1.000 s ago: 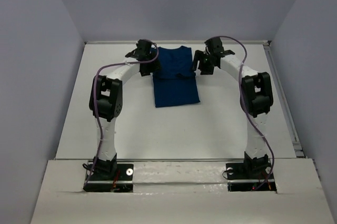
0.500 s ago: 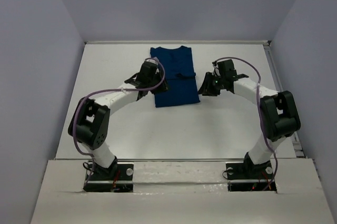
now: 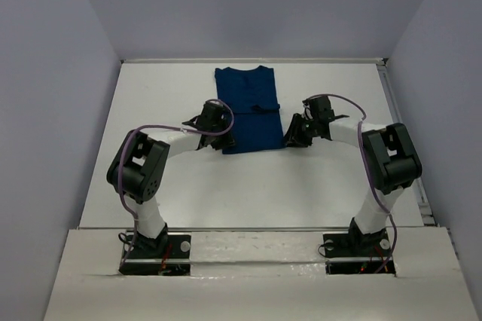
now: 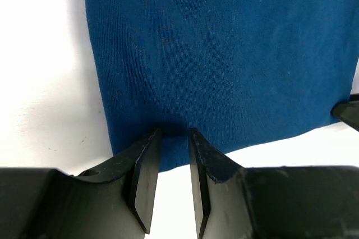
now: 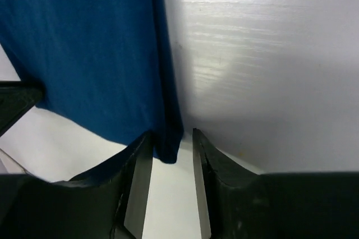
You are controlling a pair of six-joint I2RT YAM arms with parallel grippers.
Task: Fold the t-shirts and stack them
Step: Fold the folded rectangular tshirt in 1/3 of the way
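Note:
A dark royal-blue t-shirt point(image 3: 248, 102) lies folded into a long strip on the white table point(image 3: 248, 185), collar end far. My left gripper point(image 3: 223, 140) is at its near left corner. In the left wrist view the jaws point(image 4: 174, 135) stand narrow, tips pressed into the t-shirt's point(image 4: 224, 54) near hem, cloth pinched between them. My right gripper point(image 3: 291, 136) is at the near right corner. In its wrist view the gripper point(image 5: 171, 135) is open a little, and the t-shirt's point(image 5: 84, 54) folded corner hangs beside the left finger, with a gap to the right finger.
Grey walls close in the table on three sides. A raised rail point(image 3: 403, 132) runs along the right edge. The other gripper's dark tip shows at the frame edge in each wrist view point(image 4: 348, 113) point(image 5: 14, 104).
Both arms have drawn back from the shirt's middle to its near hem. Both grippers have narrowed from wide open, the left one onto the cloth.

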